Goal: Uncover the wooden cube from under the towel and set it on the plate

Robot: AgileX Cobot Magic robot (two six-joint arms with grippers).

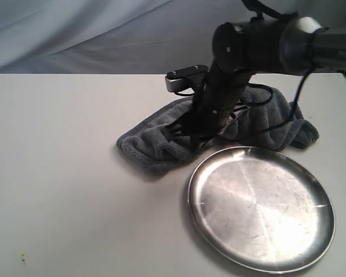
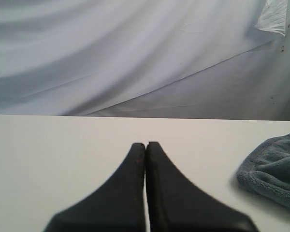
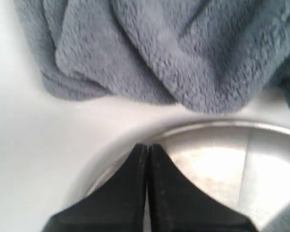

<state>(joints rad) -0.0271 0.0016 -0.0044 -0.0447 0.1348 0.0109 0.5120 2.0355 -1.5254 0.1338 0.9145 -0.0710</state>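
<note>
The dark grey plush towel (image 1: 161, 144) lies crumpled on the white table behind the round silver plate (image 1: 259, 208). No wooden cube shows; it is hidden. My right gripper (image 1: 197, 141) hangs shut and empty over the towel's near edge by the plate's far rim. In the right wrist view its shut tips (image 3: 147, 147) sit over the plate's rim (image 3: 217, 126), just short of the towel (image 3: 159, 53). My left gripper (image 2: 145, 145) is shut and empty above bare table, with a corner of the towel (image 2: 275, 169) off to one side.
A pale cloth backdrop (image 1: 75, 34) hangs behind the table (image 1: 57, 190). The right arm's black body and cables (image 1: 259, 46) reach over the towel from the right. The left arm is outside the exterior view.
</note>
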